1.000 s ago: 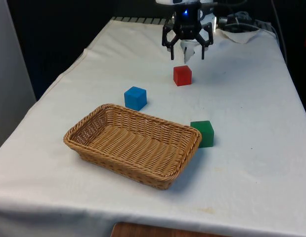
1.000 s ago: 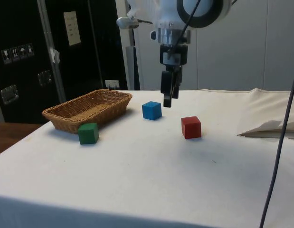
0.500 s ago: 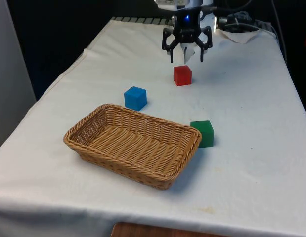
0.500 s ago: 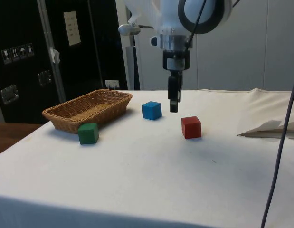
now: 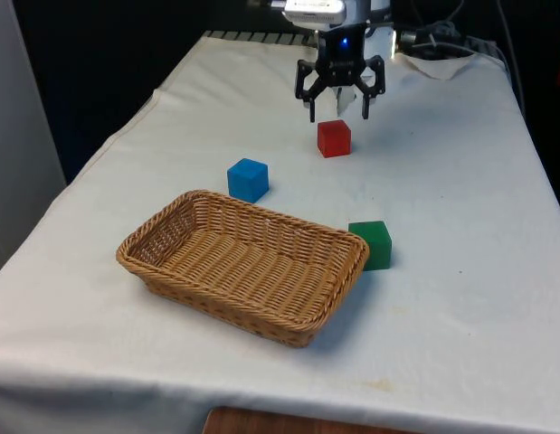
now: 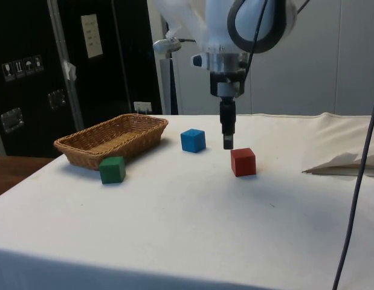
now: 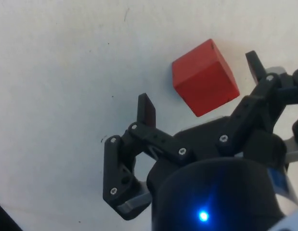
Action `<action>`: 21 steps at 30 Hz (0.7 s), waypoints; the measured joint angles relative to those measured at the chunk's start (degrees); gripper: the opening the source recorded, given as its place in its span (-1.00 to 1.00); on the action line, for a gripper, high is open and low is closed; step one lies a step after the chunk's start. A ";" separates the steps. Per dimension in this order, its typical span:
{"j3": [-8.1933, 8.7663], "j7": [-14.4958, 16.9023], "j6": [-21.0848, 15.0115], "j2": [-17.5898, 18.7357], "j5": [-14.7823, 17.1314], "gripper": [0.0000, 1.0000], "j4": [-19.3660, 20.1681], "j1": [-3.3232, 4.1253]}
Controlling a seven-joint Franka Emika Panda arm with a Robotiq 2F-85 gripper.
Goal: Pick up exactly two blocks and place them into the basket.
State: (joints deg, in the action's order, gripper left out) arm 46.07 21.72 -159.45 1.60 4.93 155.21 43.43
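My jaws hang wide open and empty just above the red block, towards the tabletop's far edge. It looks rigid, light, smooth-sided; grip two opposite flat faces. The basket is empty.

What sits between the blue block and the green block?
In the front view, the basket's far long rim sits between the blue block and the green block.

cloth: white, covers the table
crumpled paper: white, lies on the cloth
cabinets: dark, behind
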 measured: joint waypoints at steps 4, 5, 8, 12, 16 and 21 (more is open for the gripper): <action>-0.17 2.18 -0.57 0.29 0.92 1.00 0.46 0.00; -0.17 2.18 -0.57 0.29 0.92 1.00 0.46 0.00; -0.23 4.07 -1.09 0.52 1.43 1.00 0.74 0.00; -0.23 5.56 -1.60 0.63 1.89 1.00 1.20 0.00; -0.23 7.45 -2.46 0.69 2.35 1.00 2.23 0.00; -0.11 9.63 -3.55 0.74 2.81 1.00 3.32 -0.11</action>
State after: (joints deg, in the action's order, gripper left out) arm 45.95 31.34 -163.01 2.35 7.73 158.54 43.32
